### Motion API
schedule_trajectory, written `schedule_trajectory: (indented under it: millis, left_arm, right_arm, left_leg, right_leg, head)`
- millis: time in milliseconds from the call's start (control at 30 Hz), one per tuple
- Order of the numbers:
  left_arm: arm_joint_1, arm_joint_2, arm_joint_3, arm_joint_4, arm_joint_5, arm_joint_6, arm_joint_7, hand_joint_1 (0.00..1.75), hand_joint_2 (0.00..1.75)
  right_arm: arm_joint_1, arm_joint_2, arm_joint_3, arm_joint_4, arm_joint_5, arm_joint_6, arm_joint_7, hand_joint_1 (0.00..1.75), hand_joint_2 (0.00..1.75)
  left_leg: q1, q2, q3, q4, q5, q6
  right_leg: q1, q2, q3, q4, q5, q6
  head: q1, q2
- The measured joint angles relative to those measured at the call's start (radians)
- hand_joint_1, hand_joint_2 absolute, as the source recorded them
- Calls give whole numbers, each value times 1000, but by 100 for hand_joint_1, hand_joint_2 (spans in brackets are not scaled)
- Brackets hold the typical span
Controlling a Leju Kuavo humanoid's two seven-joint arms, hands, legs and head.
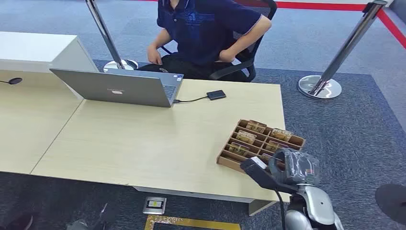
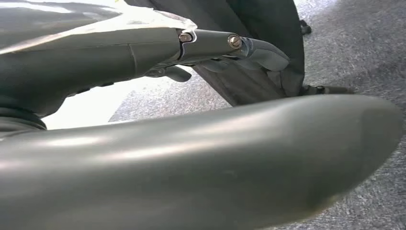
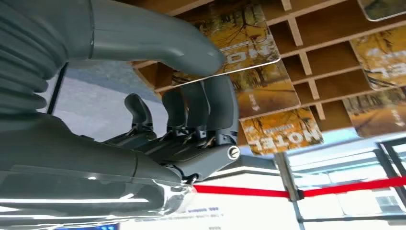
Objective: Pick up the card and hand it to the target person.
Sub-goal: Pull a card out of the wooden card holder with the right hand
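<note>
- Fingers (image 3: 210, 108) of right hand (image 3: 191, 96) curled against underside of a card (image 3: 249, 45); thick grey thumb (image 3: 158, 40) lies on card's opposite face, so card is pinched betw. thumb and fingers.
- Card: autumn-tree print w/ pale lettering, one rounded corner jutting past thumb tip, held close over the wooden tray (image 3: 330, 48).
- Head view: right hand (image 1: 282, 167) sits at tray's (image 1: 230, 160) near corner, small pale flat piece on end of dark camera bracket at wrist; dark fingers point toward the tray. Silver right arm (image 1: 313, 206) rises from below, just beside the tray.
- Tray is a divided wooden rack, near table's (image 1: 143, 139) right edge; more cards (image 1: 246, 137) lie in its compartments, some slots bare. Wrist view shows one w/ "MOTEL"-like lettering (image 3: 280, 134) just beside the held card.
- Left hand (image 2: 225, 45): fingers bent inward, nothing seen in them, hanging over grey carpet; can't tell more, thumb blocks much of that view.
- Far across table from tray: open grey laptop (image 1: 119, 86), cable running to a small black box (image 1: 216, 94).
- Person (image 1: 206, 28) in dark blue shirt sits in a black chair behind table, well apart from the tray.
- Chrome stanchion (image 1: 335, 62) w/ red rope stands on carpet beyond tray; another stanchion (image 1: 107, 38) beside the person.
</note>
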Motion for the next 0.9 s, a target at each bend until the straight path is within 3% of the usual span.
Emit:
schedule_trajectory:
  millis: [533, 900]
  left_arm:
    - [-1, 2, 0, 0, 5, 0, -3, 0, 0]
    - [-2, 2, 7, 0, 16, 1, -2, 0, 0]
  right_arm:
    - [-36, -63, 4, -149, 26, 29, -22, 123, 175]
    - [-234, -92, 71, -131, -80, 60, -90, 117, 175]
  left_leg:
    - [0, 0, 0, 0, 0, 0]
    - [0, 0, 0, 0, 1, 0]
  right_leg:
    - [0, 0, 0, 0, 0, 0]
    - [0, 0, 0, 1, 1, -1]
  head:
    - [0, 0]
    - [0, 0]
